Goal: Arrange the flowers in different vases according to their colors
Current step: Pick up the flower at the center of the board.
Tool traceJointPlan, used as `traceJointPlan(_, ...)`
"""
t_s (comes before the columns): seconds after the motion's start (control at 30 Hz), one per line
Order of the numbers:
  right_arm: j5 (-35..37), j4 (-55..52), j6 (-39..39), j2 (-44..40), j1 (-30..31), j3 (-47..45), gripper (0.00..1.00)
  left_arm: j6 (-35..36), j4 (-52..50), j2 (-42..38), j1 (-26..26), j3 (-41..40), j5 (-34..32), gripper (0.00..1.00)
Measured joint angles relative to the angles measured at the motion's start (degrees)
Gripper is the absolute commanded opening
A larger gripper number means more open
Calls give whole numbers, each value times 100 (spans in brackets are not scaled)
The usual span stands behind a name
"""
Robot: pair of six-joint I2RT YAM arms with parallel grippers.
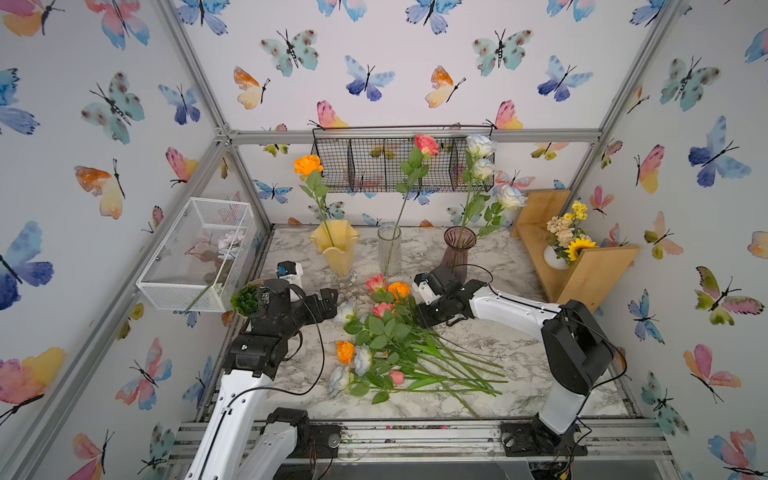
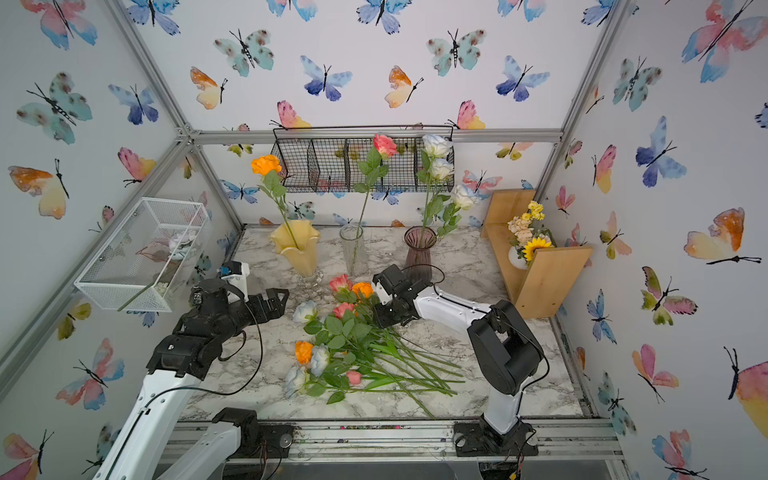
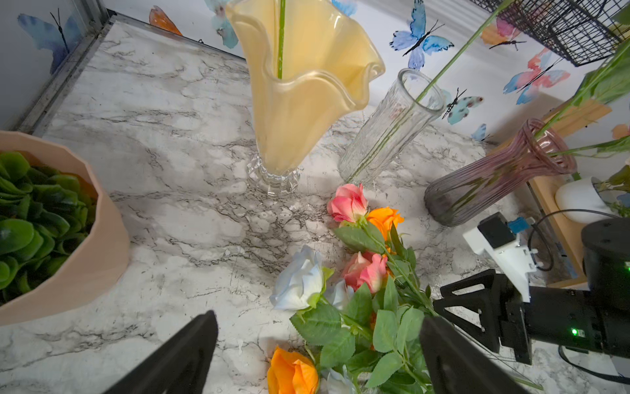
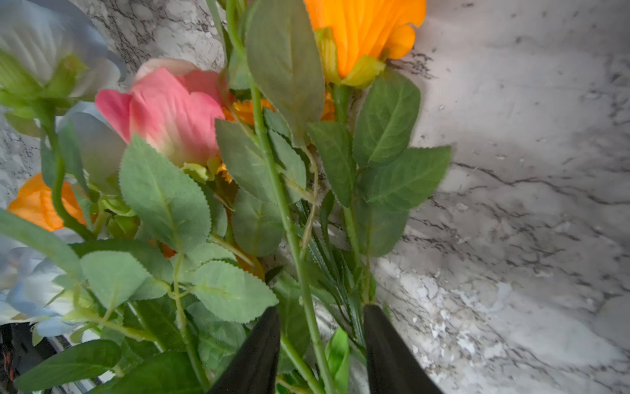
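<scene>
— Stock, left to right?
— Succulent in tan pot (image 1: 246, 300): one, near left, just beside the left gripper (image 1: 328, 300), whose jaws stand wide with nothing held. Vases: three, in a far row. Yellow vase (image 1: 334, 249) with one orange rose (image 1: 308, 165); clear vase (image 1: 389, 249) with one pink rose (image 1: 427, 144); purple vase (image 1: 457, 249) with three white roses (image 1: 481, 145).
— Loose stock?
— One pile of flowers (image 1: 386, 332) lying mid-table, blooms left, stems right: three pink, three white and two orange can be counted. The right gripper (image 4: 320, 312) has its jaws narrowed about green stems; whether they pinch, cannot tell.
— Surface, room?
— Marble-look table (image 1: 511, 353); butterfly wallpaper (image 1: 395, 83) on three walls. One white mesh basket (image 1: 195, 253) left, one black wire basket (image 1: 399, 162) far, one wooden shelf (image 1: 598, 270) right, bearing one sunflower bouquet (image 1: 569, 237).
</scene>
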Motion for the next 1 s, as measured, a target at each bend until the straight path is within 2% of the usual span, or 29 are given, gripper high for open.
traceJointPlan(0.37,2,-24,-291,413,0,374,37,-85,4,-2,-48,-192,173,99)
traceJointPlan(0.57,-11,-24,-330,562,0,470,29,-94,24,2,-48,-208,175,99)
traceJointPlan(0.87,-20,-20,-343,697,4,492,27,-96,28,7,-48,-240,175,99)
traceJointPlan(1.0,-13,-20,-431,697,13,492,17,-98,28,20,-48,-240,173,99)
